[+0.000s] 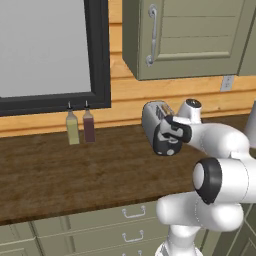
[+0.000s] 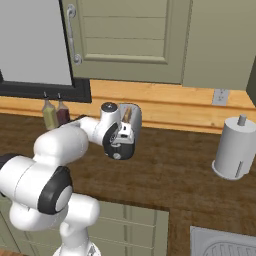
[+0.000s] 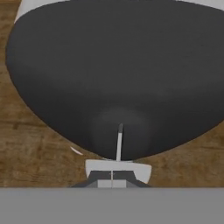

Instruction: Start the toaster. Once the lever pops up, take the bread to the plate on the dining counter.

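While its two dark fingertips press together with nothing between them, the robot's two-finger gripper bears on the tiny pale-grey lever tab high on the black end panel of the small rounded silver-grey toaster. The toaster stands on the dark wood-grain kitchen worktop above grey-green drawers, near the wooden back wall, well apart from two small condiment bottles to one side and a grey paper-towel holder to the other. A tan slice of bread stands edge-up in one of the top slots, seen from the right base camera. Judging by the lever still sitting high on its slot, the opening step, starting the toaster, looks under way. Everything after it remains: waiting for the pop-up, lifting the bread out, and carrying it to the plate on the dining counter.
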Tool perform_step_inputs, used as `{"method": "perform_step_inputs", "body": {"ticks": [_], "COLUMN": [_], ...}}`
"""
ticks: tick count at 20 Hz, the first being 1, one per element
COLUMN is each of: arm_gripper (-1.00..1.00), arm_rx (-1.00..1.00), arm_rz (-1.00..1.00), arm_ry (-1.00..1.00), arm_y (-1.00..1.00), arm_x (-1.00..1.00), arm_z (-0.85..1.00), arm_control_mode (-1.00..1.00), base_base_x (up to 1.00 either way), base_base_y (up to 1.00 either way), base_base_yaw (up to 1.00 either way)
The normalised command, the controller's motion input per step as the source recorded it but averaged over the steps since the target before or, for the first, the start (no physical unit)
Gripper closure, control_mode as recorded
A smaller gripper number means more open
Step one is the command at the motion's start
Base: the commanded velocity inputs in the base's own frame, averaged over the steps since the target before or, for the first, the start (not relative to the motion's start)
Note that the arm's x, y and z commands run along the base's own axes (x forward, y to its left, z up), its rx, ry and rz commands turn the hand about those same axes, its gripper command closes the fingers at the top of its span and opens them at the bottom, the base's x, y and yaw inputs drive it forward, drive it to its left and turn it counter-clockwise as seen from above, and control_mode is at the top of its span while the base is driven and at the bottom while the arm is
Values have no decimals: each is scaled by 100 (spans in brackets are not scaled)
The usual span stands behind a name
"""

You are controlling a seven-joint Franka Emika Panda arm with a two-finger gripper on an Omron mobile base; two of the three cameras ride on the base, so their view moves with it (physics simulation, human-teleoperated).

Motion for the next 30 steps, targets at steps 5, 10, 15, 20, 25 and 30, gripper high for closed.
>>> {"method": "perform_step_inputs", "body": {"ticks": [5,10,15,20,25,30], "arm_gripper": [100,100,100,100,100,100], "arm_rx": [0,0,0,0,0,0], "arm_rz": [0,0,0,0,0,1], "arm_ry": [0,0,0,-1,-5,-6], "arm_y": [0,0,0,0,0,0], "arm_x": [0,0,-7,-10,-13,-2], "arm_z": [-45,-56,-65,-32,11,55], "arm_control_mode": [-100,-100,-100,-100,-100,-100], "base_base_x": [0,0,0,0,0,0], "base_base_y": [0,0,0,0,0,0], "base_base_yaw": [0,0,0,0,0,0]}}
